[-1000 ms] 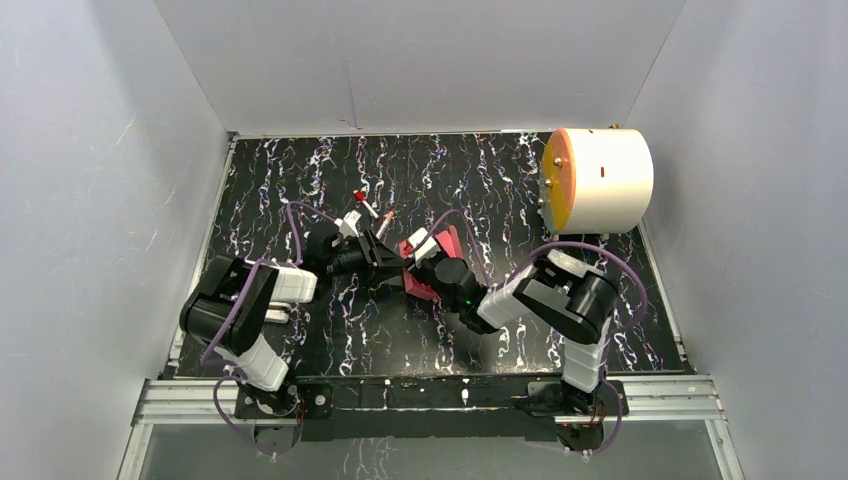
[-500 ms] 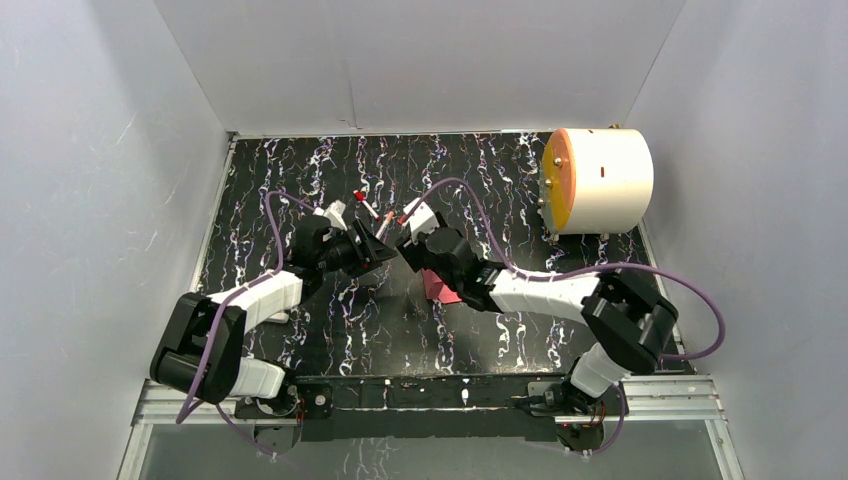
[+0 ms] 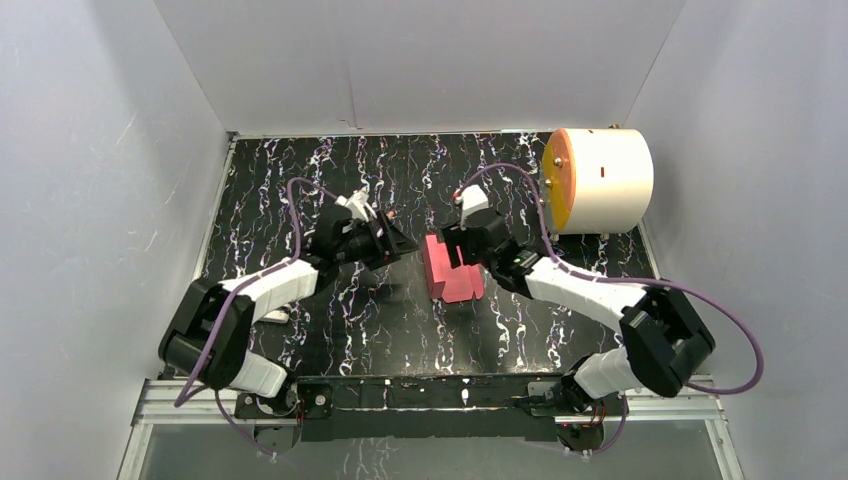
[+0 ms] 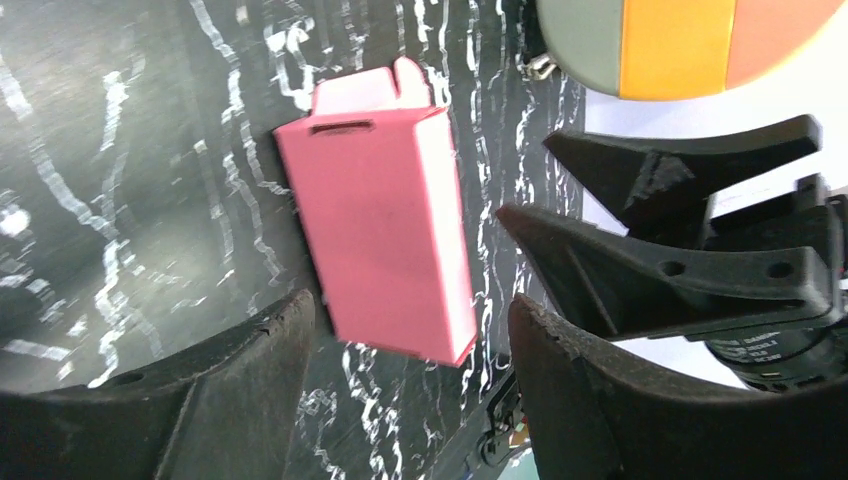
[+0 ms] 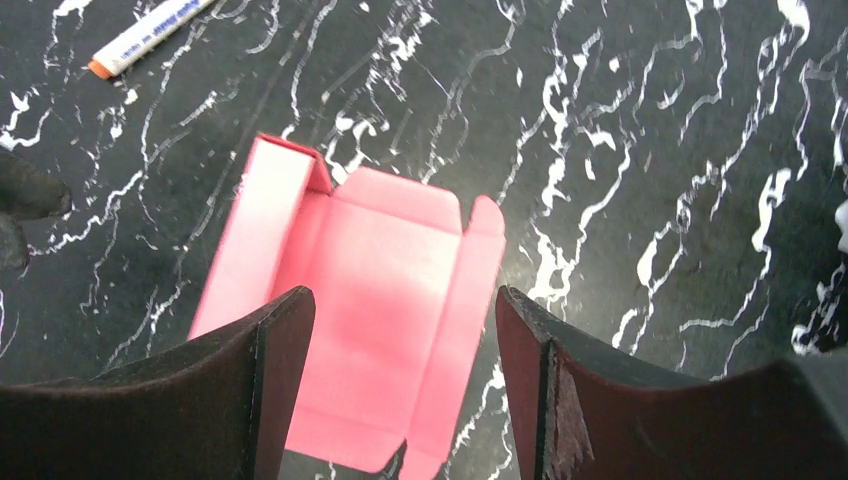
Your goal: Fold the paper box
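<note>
Paper box (image 3: pixel 452 270), pink and partly formed, lies flat near the middle of the worktop (image 3: pixel 280 170), between the left fingers (image 4: pixel 230 385) and the right fingers (image 5: pixel 235 395). Both pairs stand spread wide, gripping nothing.

The black, white-veined table (image 3: pixel 300 180) carries the pink paper box (image 3: pixel 452 272) near its centre. A white cylinder (image 3: pixel 600 180) lies at two o'clock. A pen (image 5: pixel 150 35) lies at ten o'clock from the box.
</note>
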Tool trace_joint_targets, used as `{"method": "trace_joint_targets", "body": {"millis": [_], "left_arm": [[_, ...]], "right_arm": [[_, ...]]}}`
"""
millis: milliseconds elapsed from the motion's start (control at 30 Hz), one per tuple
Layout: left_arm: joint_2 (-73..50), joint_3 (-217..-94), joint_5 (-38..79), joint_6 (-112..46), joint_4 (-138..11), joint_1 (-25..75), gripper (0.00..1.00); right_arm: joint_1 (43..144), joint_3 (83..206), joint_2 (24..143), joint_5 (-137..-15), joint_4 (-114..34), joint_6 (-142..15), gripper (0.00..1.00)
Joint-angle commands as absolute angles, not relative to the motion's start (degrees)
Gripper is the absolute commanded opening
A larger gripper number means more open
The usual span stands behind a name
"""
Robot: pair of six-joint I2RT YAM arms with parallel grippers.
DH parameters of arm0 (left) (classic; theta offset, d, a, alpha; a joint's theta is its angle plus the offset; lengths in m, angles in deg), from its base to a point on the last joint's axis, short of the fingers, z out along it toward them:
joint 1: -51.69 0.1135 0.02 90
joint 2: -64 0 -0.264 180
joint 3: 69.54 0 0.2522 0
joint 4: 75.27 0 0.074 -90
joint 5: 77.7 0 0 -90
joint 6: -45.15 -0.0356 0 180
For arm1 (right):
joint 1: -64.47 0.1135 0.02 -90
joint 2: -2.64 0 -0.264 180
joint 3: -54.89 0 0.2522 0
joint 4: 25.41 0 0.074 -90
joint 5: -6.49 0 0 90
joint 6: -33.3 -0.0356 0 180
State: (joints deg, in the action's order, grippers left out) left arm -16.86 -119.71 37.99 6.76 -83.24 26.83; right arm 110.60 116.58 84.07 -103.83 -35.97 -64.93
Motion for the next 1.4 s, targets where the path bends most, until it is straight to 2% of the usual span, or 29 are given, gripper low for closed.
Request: {"method": "trace_joint_targets", "body": {"millis": [0,367,467,567,700,967,1367], "left_arm": [[-21.3,-126.7,35.6,5.7,-83.0,22.4,0.69],[-32.0,-138.5,25.8,-0.4,-73.8,15.7,0.75],[-33.2,-139.0,23.3,-1.5,-72.2,15.0,0.73],[-33.4,-138.5,23.3,-1.5,-72.0,14.9,0.65],[-31.1,-135.7,22.4,-0.9,-73.3,14.9,0.57],[-25.4,-128.7,22.8,1.2,-77.5,15.8,0.48],[-19.4,-115.2,24.2,7.5,-88.7,17.9,0.42]], "right_arm": [[105.8,112.7,78.7,-94.9,-32.6,-69.9,0.75],[101.1,107.6,75.1,-94.4,-30.4,-70.8,0.74],[100.5,107.0,74.2,-94.7,-30.1,-70.6,0.74],[100.3,106.7,73.8,-94.7,-30.0,-70.3,0.74],[100.2,107.2,73.7,-93.4,-30.7,-70.4,0.72],[100.2,112.1,74.4,-87.6,-36.6,-71.8,0.69],[100.4,118.1,79.2,-80.4,-43.9,-75.2,0.68]]}}
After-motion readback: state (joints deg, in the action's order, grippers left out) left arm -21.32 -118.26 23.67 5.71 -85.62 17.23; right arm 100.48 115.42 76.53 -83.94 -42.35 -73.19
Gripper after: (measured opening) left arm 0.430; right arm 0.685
